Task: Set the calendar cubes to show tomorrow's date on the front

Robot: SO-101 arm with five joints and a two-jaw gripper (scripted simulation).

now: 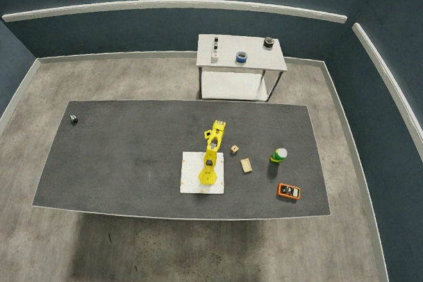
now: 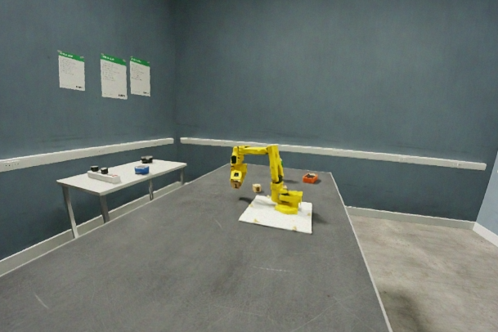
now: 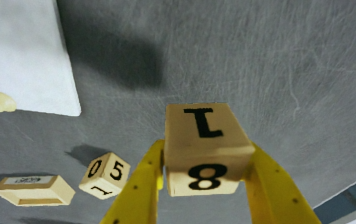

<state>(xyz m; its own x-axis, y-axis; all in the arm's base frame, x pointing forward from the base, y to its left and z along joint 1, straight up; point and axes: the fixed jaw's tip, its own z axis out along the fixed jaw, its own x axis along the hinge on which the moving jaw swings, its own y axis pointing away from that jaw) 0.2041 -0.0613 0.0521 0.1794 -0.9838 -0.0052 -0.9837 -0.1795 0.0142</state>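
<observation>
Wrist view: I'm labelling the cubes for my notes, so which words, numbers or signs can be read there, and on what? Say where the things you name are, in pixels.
"1" and "8": the cube held between the fingers
"0", "5" and "1": the loose cube point(image 3: 106, 176) on the table
Tray point(image 3: 37, 190): dark lettering on a white label, too small and blurred to read

1 and 8 on the gripped cube point(image 2: 235, 185) point(image 3: 206, 150); 0, 5, 1 on another point(image 1: 234, 149) point(image 2: 257, 188) point(image 3: 105, 176)

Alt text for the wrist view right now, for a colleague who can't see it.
The gripper holds a wooden cube showing 1 and 8 above the dark table. Lower left, a second cube shows 0, 5 and 1, beside the wooden tray; a white board fills the upper left.
</observation>
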